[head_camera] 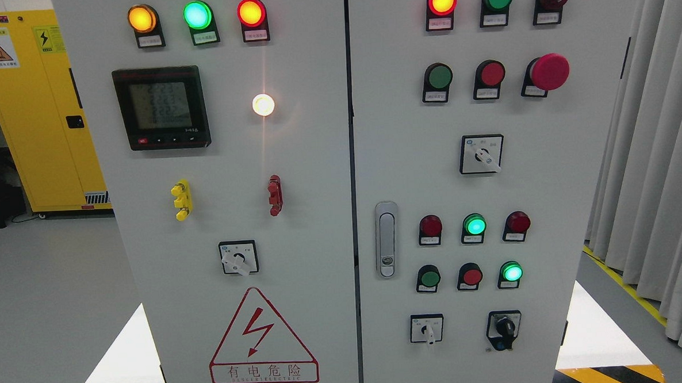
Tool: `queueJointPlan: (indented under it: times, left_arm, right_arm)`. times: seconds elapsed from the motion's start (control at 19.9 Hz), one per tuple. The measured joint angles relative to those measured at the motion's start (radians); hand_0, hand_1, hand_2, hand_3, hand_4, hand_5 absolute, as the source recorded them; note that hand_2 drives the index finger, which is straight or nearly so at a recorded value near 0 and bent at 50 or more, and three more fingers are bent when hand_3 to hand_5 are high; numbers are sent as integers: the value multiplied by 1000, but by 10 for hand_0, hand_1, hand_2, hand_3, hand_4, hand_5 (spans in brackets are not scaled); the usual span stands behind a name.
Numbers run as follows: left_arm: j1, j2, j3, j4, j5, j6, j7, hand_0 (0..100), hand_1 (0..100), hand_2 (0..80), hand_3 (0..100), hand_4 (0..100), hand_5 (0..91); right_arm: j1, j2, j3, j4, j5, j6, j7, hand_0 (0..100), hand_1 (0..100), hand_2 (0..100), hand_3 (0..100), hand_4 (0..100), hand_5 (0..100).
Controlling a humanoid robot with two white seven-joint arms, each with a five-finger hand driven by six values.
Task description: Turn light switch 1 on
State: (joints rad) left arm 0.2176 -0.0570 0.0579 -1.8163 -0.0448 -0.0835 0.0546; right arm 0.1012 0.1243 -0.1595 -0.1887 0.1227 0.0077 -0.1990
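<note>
No robot hand shows in the head view, so I cannot tell if either is open or holds anything; the arms probably hang below the frame. The control cabinet (319, 215) stands upright in front of the camera. Which control is light switch 1 I cannot tell. The yellow toggle (182, 199) and red toggle (275, 195) sit below the meter (161, 108), at reaching height, likely candidates.
</note>
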Motion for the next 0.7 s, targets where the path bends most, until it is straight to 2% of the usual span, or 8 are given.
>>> queueJointPlan:
  times: [0.1,0.3,0.4,0.45,0.5,0.55,0.65,0.7]
  left_arm:
    - [33,10,14,70,24,-93,-20,224,309,495,878,886,641]
    - [78,24,36,261,65,-287,-96,201,294,470,849,856,609]
    - [90,29,44,378,77,-338,-124,196,288,462,825,837,589]
    - [93,32,48,441,82,-353,-133,187,278,421,752,770,508]
    - [95,34,50,505,86,-365,-148,169,273,360,653,671,374]
    - [97,36,53,562,88,-370,-172,167,272,349,646,668,371]
    - [99,39,57,683,91,-378,-223,154,278,198,433,472,93]
    - [99,41,58,740,91,-378,-244,155,277,190,417,455,61]
  right_arm:
    - [0,0,0,0,0,0,0,0,500,40,0,0,0]
    - [0,0,0,0,0,0,0,0,500,40,0,0,0]
    - [0,0,0,0,0,0,0,0,500,40,0,0,0]
    - [0,0,0,0,0,0,0,0,500,40,0,0,0]
    - [0,0,0,0,0,0,-1,0,500,40,0,0,0]
    - [0,0,0,0,0,0,0,0,500,40,0,0,0]
    - [0,0,0,0,0,0,-1,0,500,40,0,0,0]
    - [0,0,0,0,0,0,-1,0,500,40,0,0,0]
